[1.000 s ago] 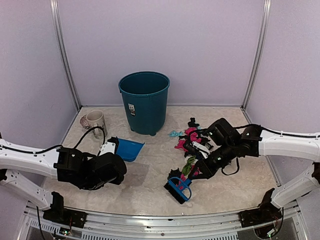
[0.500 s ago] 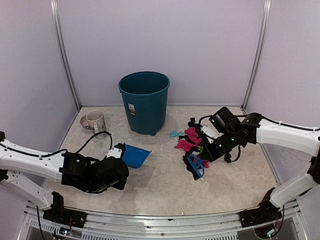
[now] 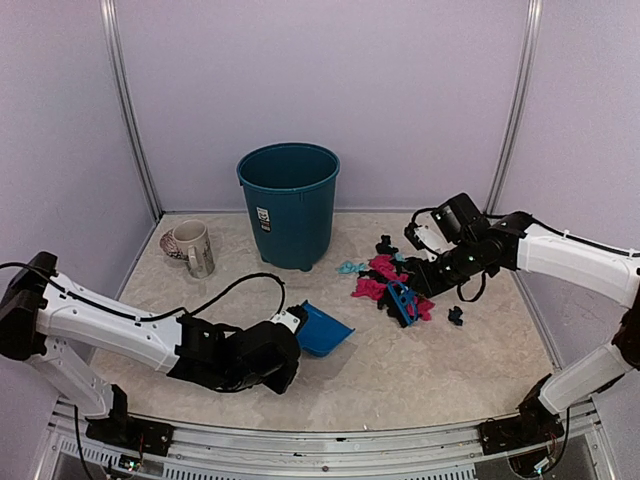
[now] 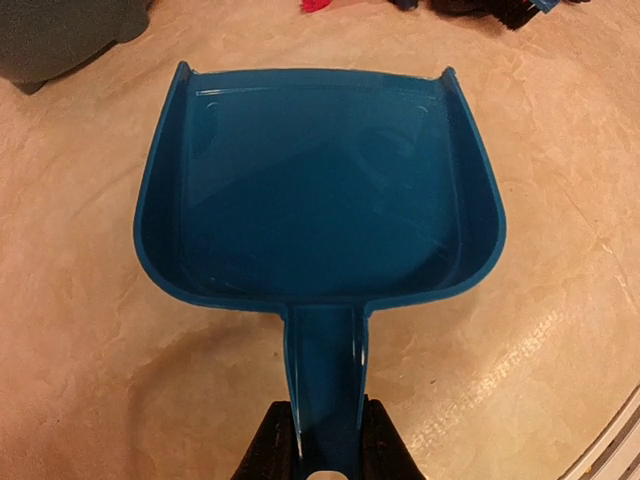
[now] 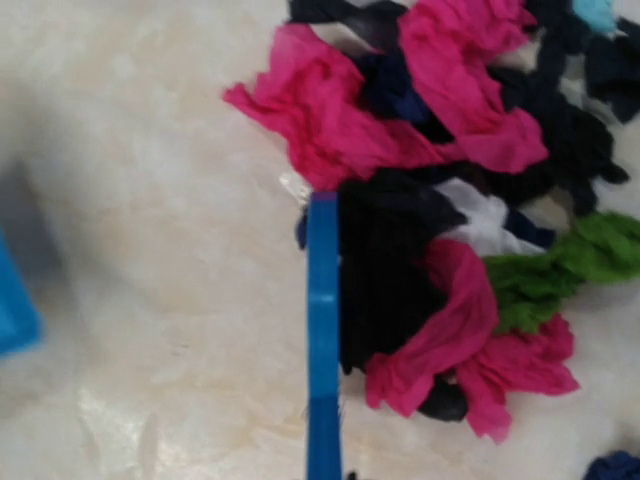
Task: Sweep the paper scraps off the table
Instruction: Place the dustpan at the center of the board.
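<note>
Listing the sweep as it stands: the paper scraps lie heaped on the worktop to the right of the bin, with one black bit lying farther right. Your right claw, closed on the brush, is the arm at the heap, with the brush standing among the pink and black pieces. Your left claw is clamped on the handle of the dustpan, which sits in front of the bin, well apart from the heap, mouth turned toward it. Judged next, you drag the scraps from the bin's right toward that mouth, along the pan's long axis.
</note>
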Tool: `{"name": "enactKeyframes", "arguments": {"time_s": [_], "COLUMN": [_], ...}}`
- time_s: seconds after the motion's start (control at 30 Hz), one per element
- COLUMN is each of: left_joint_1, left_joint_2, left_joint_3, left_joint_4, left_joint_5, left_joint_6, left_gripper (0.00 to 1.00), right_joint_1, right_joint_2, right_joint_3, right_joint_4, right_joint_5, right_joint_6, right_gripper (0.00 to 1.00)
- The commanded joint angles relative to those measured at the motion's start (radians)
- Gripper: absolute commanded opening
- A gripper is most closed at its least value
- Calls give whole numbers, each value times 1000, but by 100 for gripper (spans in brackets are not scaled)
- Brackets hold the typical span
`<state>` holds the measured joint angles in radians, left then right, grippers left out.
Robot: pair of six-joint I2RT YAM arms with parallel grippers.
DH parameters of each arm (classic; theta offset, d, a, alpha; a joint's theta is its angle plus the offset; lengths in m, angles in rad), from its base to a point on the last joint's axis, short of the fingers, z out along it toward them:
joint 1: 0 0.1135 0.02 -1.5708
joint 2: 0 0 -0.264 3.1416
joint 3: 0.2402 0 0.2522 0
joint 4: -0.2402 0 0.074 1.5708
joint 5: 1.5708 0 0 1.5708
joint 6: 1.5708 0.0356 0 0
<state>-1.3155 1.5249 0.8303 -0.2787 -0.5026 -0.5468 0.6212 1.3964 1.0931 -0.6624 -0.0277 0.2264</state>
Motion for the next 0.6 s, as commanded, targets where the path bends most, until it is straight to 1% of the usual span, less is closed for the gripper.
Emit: {"name": "enactKeyframes", "arguments": {"time_s": [0.0,0.13,0.33,0.4,0.57], "left_joint_1": [2,18,39,46,55], "left_joint_2": [67,134,219,239,277], "left_joint_3": [50,77,106,109,118], "left_joint_4": [189,278,360,379,396], "left_joint_5": [84,170,219,229,222], "left_joint_6": [147,206,235,238,242], "left_gripper": [0,1,13,20,32], "right_joint_1": [-6,-6,-6,-6,-6], "right_joint_2": [-68,-135,-247,-273,-319], "right_joint_3": [11,-11,-25,-28,-37], "right_joint_4": [28,46,58,59,60], "right_joint_5": [-84,-154,-183,-180,-149], "right_joint_6": [9,25,53,58,62], "right_gripper": [0,0,0,0,0]}}
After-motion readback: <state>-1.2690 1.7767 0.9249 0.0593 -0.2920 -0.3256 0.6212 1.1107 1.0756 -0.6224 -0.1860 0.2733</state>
